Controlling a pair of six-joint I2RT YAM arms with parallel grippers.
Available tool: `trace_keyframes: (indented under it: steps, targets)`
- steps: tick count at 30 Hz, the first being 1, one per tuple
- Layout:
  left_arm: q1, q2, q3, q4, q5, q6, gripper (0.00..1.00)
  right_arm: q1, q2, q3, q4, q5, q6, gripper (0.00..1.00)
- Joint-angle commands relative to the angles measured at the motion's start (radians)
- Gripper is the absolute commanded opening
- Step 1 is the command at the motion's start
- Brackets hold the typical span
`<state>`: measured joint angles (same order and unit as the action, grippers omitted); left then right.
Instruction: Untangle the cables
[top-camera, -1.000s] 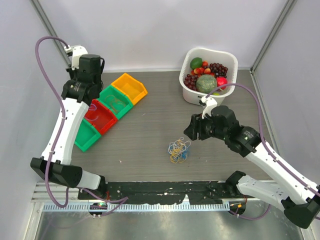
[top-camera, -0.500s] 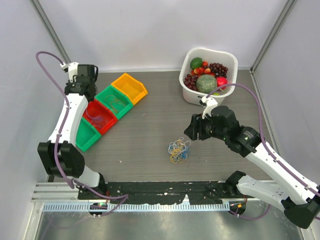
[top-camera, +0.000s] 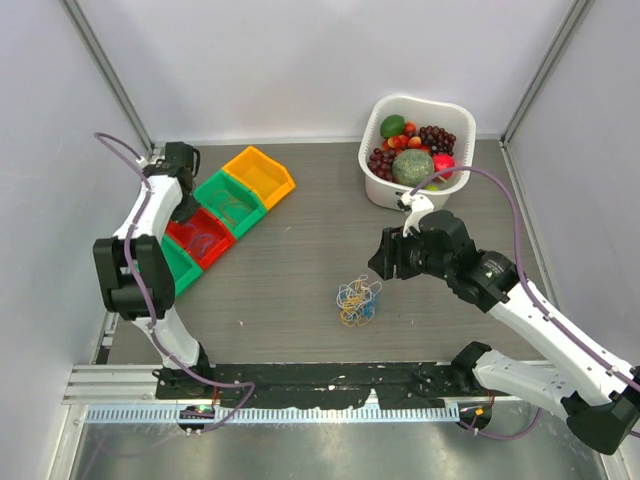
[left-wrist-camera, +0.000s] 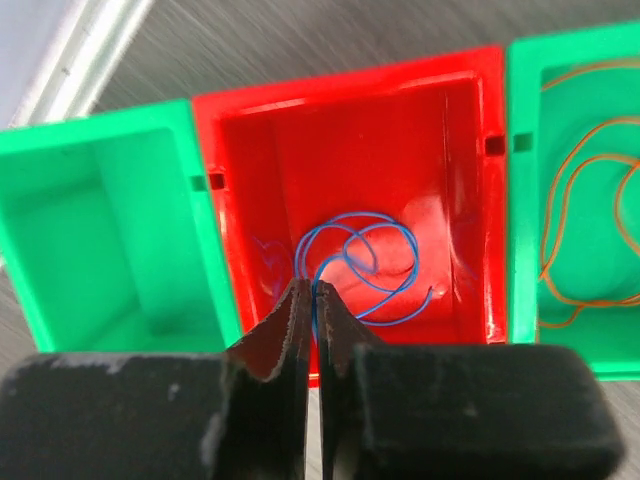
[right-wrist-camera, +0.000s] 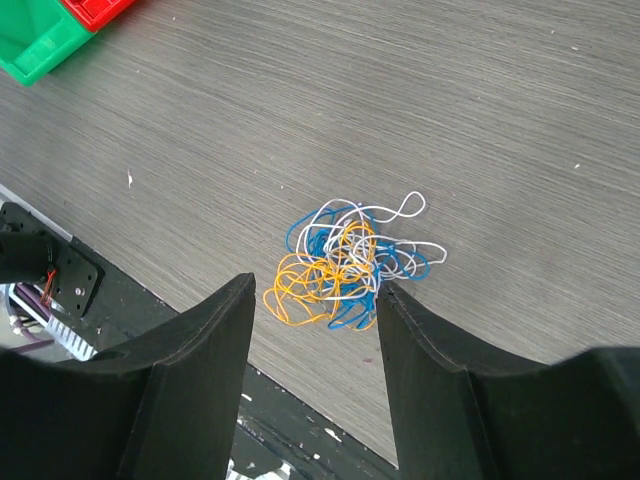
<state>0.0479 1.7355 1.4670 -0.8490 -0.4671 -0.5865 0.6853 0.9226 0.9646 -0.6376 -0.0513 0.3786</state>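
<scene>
Above the red bin (left-wrist-camera: 350, 110), the left gripper (left-wrist-camera: 312, 300) points down with its jaws closed tip to tip. A blue strand (left-wrist-camera: 352, 216) lies looped on the bin floor with one end rising to the tips; whether it is pinched cannot be told. Touching the red bin on one side, a green bin (left-wrist-camera: 600, 240) holds an orange strand (left-wrist-camera: 553, 230). Well apart from the red bin, toward the right arm's side of the desk (top-camera: 290, 260), the cables (right-wrist-camera: 345, 265) lie as one knot of blue, yellow-orange and white loops. The right gripper (right-wrist-camera: 315, 288) hangs over it, jaws wide with nothing between them. Judged step: sorting is partway through. The next move likely calls for lowering the right jaws onto a single outlying loop, such as the white one, and drawing it free slowly so the knot does not follow.
</scene>
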Motion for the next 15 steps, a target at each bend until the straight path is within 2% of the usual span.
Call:
trace_keyframes:
  steps: [1, 3, 6, 8, 11, 14, 15]
  targets:
    - [0.010, 0.065, 0.065, -0.100, 0.091, -0.038, 0.21, 0.000, -0.013, 0.028, 0.004, 0.028, 0.028, 0.57]
    - [0.010, 0.053, 0.064, -0.104, 0.088, -0.026, 0.49, 0.000, -0.025, 0.014, 0.004, 0.022, 0.040, 0.57]
    - [0.012, -0.011, 0.024, -0.084, 0.073, -0.006, 0.74, -0.001, -0.031, 0.003, 0.001, 0.016, 0.049, 0.57]
    - [0.012, -0.062, 0.004, -0.091, 0.090, -0.013, 0.82, 0.000, -0.030, 0.003, 0.004, 0.021, 0.049, 0.57]
    - [0.003, -0.151, -0.039, -0.093, 0.197, -0.045, 0.97, 0.000, -0.001, 0.006, -0.025, 0.047, 0.065, 0.57]
    - [-0.037, -0.247, -0.086, -0.090, 0.281, -0.064, 1.00, -0.001, 0.051, 0.000, -0.047, 0.041, 0.091, 0.57]
    - [-0.092, -0.282, -0.106, -0.081, 0.318, -0.067, 0.97, 0.000, 0.083, -0.010, -0.043, 0.028, 0.094, 0.57]
